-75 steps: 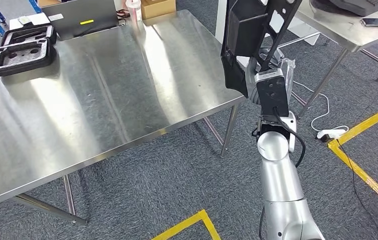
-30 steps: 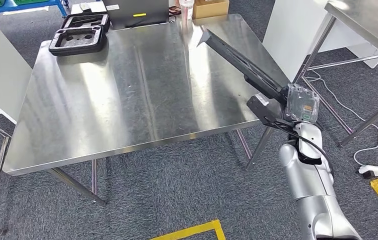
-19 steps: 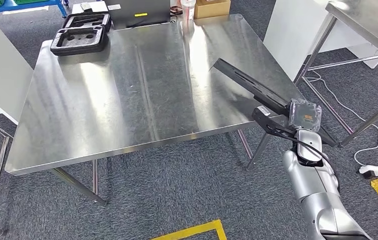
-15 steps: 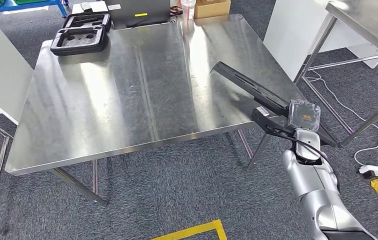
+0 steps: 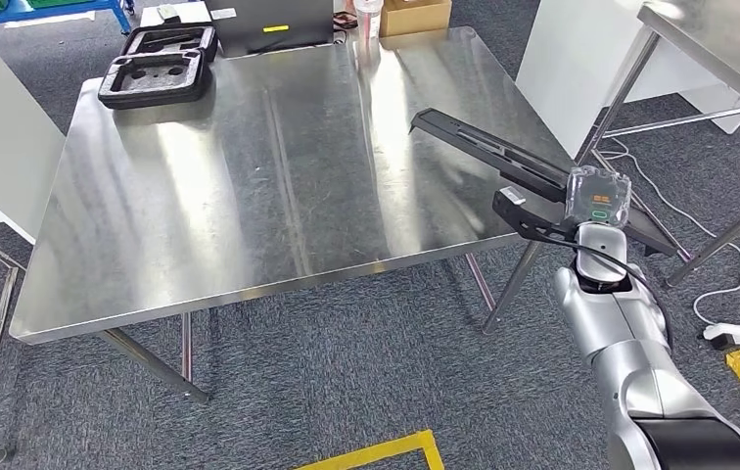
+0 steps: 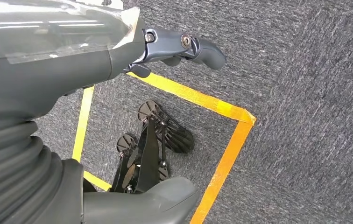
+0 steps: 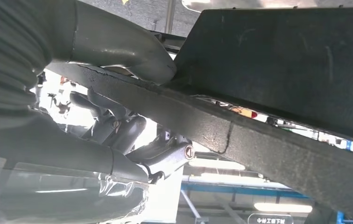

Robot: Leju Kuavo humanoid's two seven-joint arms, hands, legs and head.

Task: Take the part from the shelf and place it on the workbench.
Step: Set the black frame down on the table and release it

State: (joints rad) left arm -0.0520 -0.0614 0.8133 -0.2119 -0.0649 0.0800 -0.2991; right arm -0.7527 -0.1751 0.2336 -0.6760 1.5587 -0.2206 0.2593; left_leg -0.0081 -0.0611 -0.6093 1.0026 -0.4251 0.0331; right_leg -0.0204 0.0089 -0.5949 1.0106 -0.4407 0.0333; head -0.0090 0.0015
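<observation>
While the right hand point(image 5: 581, 217) grips the long black part point(image 5: 488, 155) partway along, thumb and fingers point(image 7: 118, 126) clamped on either side of it, the part reaches out from the hand over the near right corner of the steel workbench point(image 5: 200, 196). The left hand point(image 6: 118, 51) hangs over carpet, fingers slightly curled, holding nothing.

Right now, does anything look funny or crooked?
Yes. The long black part sticks out past the workbench's right edge, tilted, because the right hand holds it there. It is not lying flat yet.
</observation>
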